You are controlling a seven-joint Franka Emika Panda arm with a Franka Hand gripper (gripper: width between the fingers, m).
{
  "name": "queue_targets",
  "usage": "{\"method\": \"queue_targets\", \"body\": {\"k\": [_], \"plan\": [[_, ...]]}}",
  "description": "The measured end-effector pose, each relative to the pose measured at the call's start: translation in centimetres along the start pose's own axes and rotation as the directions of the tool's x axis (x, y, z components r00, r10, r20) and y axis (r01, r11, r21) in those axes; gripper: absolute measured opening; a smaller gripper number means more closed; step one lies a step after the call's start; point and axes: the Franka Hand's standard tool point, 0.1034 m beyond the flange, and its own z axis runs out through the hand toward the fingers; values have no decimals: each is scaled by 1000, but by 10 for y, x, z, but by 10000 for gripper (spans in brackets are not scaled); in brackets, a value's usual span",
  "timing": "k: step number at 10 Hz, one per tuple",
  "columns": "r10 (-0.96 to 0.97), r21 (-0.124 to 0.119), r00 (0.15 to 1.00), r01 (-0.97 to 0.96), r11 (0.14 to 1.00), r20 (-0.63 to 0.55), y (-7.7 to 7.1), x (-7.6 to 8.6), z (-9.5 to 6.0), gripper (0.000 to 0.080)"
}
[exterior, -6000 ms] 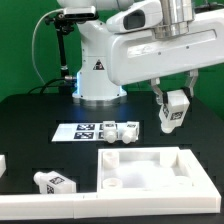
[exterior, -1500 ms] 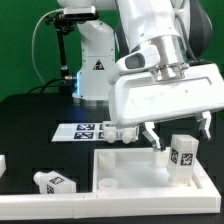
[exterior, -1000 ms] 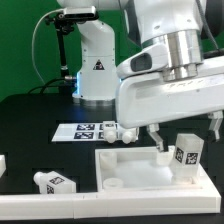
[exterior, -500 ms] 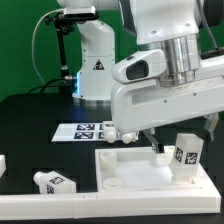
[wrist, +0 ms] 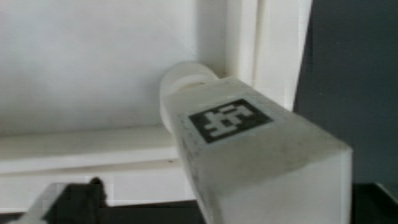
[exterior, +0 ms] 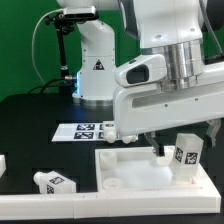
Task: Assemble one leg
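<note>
Leg [exterior: 186, 153]: tilted, tag facing out, at the panel's [exterior: 128, 166] corner on the exterior view's right.
Tool [exterior: 186, 140]: over the leg; open, not gripping it.

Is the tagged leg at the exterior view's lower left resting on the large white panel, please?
No, that leg lies on the black table, apart from the panel and its left rim.

You see a white leg [exterior: 187, 153] bearing a black-and-white square tag, a white panel [exterior: 125, 155], and a black surface [exterior: 30, 122].
</note>
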Motion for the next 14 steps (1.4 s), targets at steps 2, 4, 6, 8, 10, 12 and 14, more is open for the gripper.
{"method": "queue_targets", "body": {"k": [2, 4, 6, 8, 10, 12, 14], "plan": [[129, 1, 992, -129, 992, 0, 0, 0, 0, 366], [258, -2, 966, -258, 966, -1, 3, 0, 0, 294], [399, -3, 917, -399, 917, -3, 6, 1, 1, 293], [592, -1, 806, -592, 806, -1, 7, 0, 1, 293], [827, 11, 561, -828, 561, 17, 6, 0, 2, 293], [946, 14, 321, -947, 321, 41, 0, -3, 3, 293], [952, 16, 306, -952, 305, 33, 1, -3, 3, 301]]}}
